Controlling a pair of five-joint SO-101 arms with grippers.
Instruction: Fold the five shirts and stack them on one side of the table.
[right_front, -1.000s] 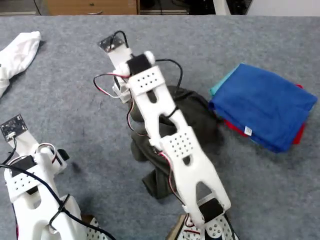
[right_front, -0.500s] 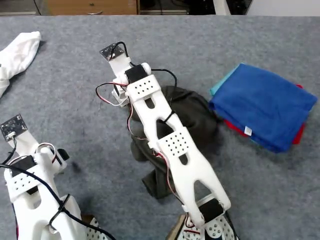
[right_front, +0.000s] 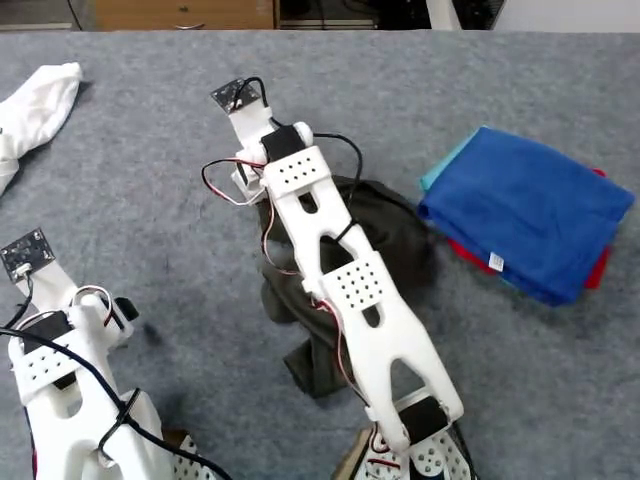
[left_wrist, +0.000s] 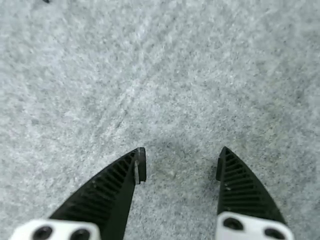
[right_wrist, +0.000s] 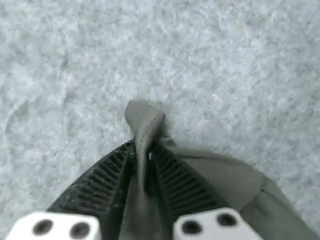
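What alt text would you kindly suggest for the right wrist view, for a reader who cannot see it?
The right gripper is shut on a pinched fold of the dark olive shirt, a tip of cloth poking out, over the grey table.

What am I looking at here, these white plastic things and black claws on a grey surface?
These are two small robot arms at a grey table. One picture looks down from above; the other two come from cameras on each arm's wrist, looking along its pincer-like tool. The right tool is shut on a fold of a dark olive shirt lying crumpled mid-table. The left tool is open over bare table. A folded stack with a blue shirt on top lies at one side; a white shirt lies unfolded at the opposite edge.
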